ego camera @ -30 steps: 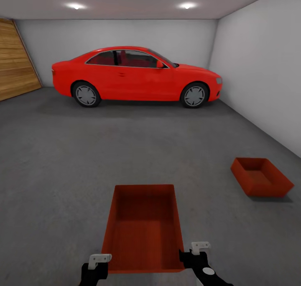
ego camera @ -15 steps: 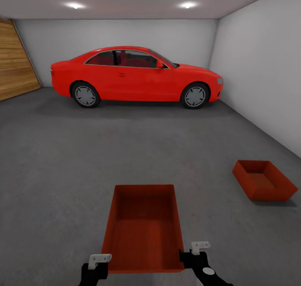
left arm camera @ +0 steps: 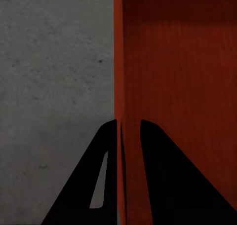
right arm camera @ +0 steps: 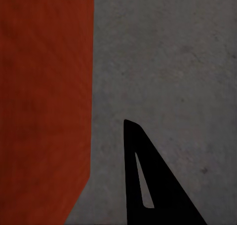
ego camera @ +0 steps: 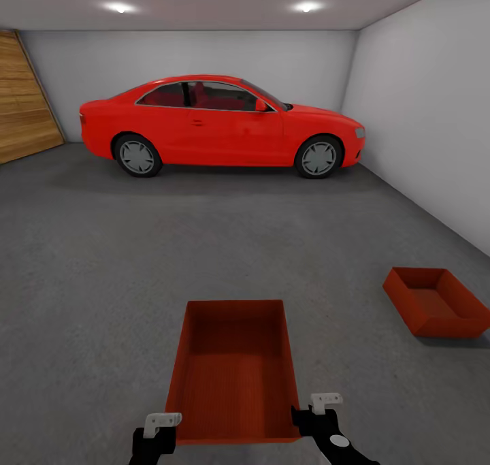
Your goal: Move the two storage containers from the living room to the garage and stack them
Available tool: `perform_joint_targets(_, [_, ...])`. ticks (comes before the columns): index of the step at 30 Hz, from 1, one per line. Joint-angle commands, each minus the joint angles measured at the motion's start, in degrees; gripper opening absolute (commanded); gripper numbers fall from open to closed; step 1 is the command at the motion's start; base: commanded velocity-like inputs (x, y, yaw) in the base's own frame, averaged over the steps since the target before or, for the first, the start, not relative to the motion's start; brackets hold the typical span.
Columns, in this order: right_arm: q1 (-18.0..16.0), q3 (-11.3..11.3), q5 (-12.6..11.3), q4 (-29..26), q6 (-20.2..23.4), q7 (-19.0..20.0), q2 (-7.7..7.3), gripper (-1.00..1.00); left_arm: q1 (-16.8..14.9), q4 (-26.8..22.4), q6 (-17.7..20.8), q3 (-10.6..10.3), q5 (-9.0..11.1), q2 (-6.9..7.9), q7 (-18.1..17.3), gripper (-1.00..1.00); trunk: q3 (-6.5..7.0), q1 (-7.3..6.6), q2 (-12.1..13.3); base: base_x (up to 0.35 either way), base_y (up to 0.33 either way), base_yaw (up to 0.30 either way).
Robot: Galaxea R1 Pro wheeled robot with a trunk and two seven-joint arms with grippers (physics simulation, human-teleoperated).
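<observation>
We held one storage container (ego camera: 233, 373) near us above the garage floor (ego camera: 102, 281), our left claw (left arm camera: 129, 136) clenched on its left wall; the right claw (ego camera: 320, 410) sat at its right corner, grip unclear. The other container (ego camera: 435, 308) lay right; a red car (ego camera: 218, 124) stood far. No writing was legible.

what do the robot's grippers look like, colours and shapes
In the head view, the left gripper and right gripper have black bodies, each topped by a small pale grey bracket with two dark holes. The right one also has a round white spot. In the wrist views the fingers are black tapering wedges with a narrow slot.
</observation>
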Motion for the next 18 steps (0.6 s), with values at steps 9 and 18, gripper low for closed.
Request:
perform_joint_targets(9, [-0.06,-0.40,0.00,0.02,-0.20,-0.67,-0.87,-1.00,-0.03,0.00,-0.13,0.85,0.69,0.06,0.52,-1.00,-0.04,0.00,-0.02,0.079,0.000,0.000])
perform_joint_targets(18, [-0.06,-0.40,0.00,0.02,-0.20,-0.67,-0.87,-1.00,-0.03,-0.01,-0.14,0.85,0.68,0.05,0.52,-1.00,-0.04,0.00,-0.02,0.028,0.000,0.000])
